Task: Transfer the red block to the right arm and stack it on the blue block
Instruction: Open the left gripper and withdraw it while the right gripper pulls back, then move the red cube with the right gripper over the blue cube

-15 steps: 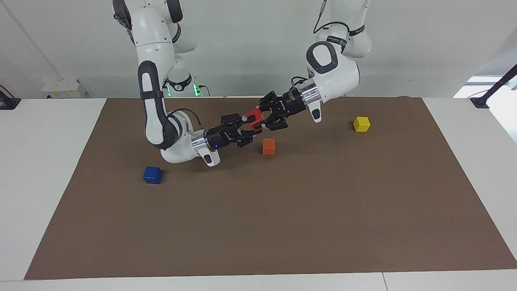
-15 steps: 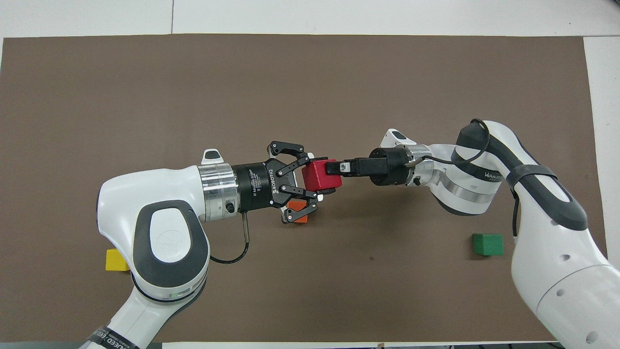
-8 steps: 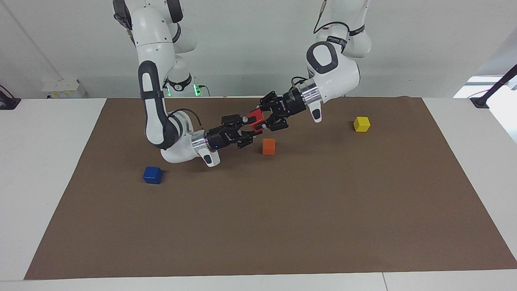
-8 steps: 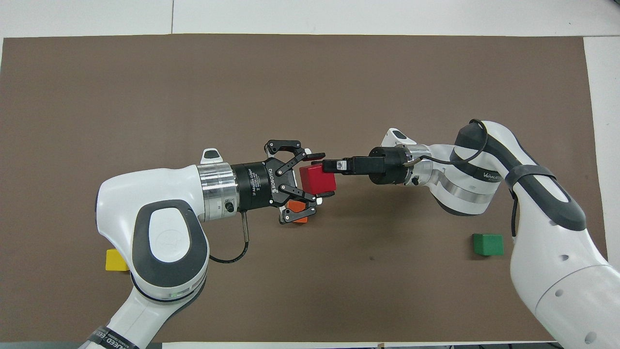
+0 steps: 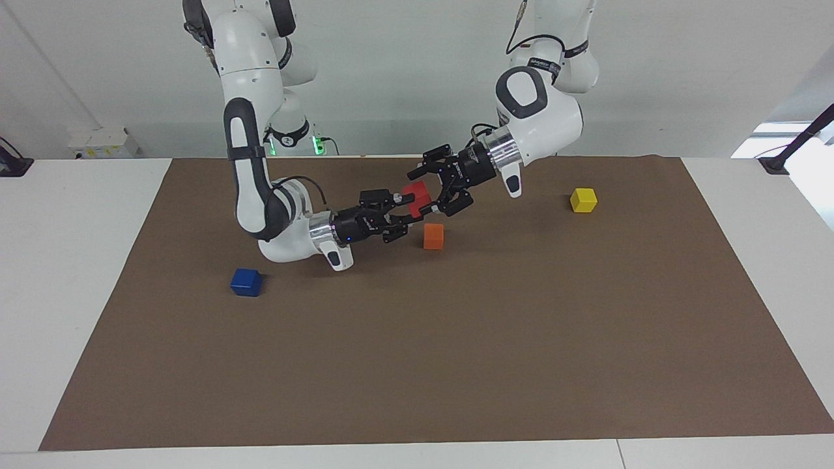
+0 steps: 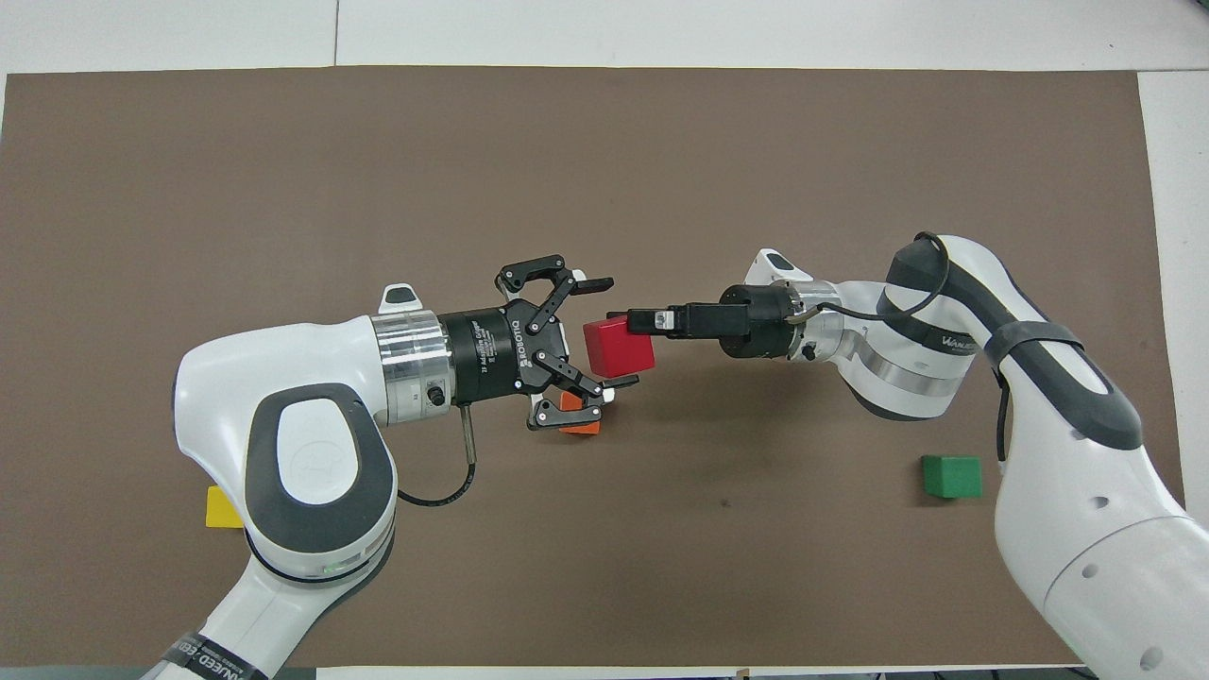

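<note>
The red block (image 5: 415,195) (image 6: 616,349) hangs in the air over the brown mat, just beside the orange cube. My right gripper (image 5: 405,208) (image 6: 638,324) is shut on it, reaching in from the right arm's end. My left gripper (image 5: 423,193) (image 6: 612,331) faces it, open, with a finger on either side of the block and clear of it. The blue block (image 5: 245,282) rests on the mat below the right arm's elbow; in the overhead view the arm hides it, and the green cube is another one.
An orange cube (image 5: 433,236) (image 6: 578,427) lies on the mat, partly covered from above by the left gripper. A yellow cube (image 5: 583,199) (image 6: 222,507) sits toward the left arm's end. The brown mat (image 5: 456,365) covers most of the table.
The left gripper has opened, let go of the red block and drawn back a little. The right gripper keeps its hold, and the block has shifted slightly with it.
</note>
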`<state>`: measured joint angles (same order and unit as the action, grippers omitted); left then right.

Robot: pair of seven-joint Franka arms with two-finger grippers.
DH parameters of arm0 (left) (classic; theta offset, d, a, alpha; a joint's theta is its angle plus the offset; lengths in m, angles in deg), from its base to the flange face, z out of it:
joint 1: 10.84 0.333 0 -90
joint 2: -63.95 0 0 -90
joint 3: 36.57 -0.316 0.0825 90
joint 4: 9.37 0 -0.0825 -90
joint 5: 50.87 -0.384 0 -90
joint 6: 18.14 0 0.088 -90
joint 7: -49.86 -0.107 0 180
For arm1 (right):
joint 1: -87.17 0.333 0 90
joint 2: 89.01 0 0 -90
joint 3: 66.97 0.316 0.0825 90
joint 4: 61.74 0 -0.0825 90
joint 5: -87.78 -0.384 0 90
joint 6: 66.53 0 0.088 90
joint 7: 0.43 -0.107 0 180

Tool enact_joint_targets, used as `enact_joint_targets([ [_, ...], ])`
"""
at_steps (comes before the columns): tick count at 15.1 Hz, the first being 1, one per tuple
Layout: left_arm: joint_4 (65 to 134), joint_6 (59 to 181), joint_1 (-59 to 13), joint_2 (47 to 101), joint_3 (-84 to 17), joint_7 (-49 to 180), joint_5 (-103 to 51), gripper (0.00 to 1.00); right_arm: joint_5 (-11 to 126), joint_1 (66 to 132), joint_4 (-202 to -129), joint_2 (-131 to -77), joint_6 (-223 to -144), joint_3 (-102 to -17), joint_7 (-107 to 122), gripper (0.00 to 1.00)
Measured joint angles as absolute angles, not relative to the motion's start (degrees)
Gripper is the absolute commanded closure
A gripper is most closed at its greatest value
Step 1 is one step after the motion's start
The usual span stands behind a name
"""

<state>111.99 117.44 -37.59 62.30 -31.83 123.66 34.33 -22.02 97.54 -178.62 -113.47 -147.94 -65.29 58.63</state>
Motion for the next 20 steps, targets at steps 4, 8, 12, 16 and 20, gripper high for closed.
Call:
enact_joint_targets([
  [4,111.96,113.78,-31.69,61.72,-32.06,123.76,33.57,0.00,-22.03,97.53,-178.45,-113.45,-149.69,-65.29,58.59,1.00],
  [8,111.88,104.76,-21.28,61.59,-32.48,123.41,24.64,0.00,-22.03,97.44,-178.45,-113.20,-149.95,-65.30,58.41,1.00],
  [12,111.79,96.80,-14.50,61.44,-32.60,119.31,14.18,0.00,-22.03,97.30,-177.82,-111.96,-154.37,-65.37,55.61,1.00],
  [16,109.54,88.11,-8.87,61.41,-32.65,106.65,-0.28,0.00,-20.85,97.29,-176.48,-106.39,-167.69,-65.43,47.16,1.00],
  [20,103.06,81.29,-6.47,62.59,-32.70,95.69,-15.95,0.00,-7.92,96.96,-174.71,-100.68,-180.69,-65.73,34.71,1.00],
])
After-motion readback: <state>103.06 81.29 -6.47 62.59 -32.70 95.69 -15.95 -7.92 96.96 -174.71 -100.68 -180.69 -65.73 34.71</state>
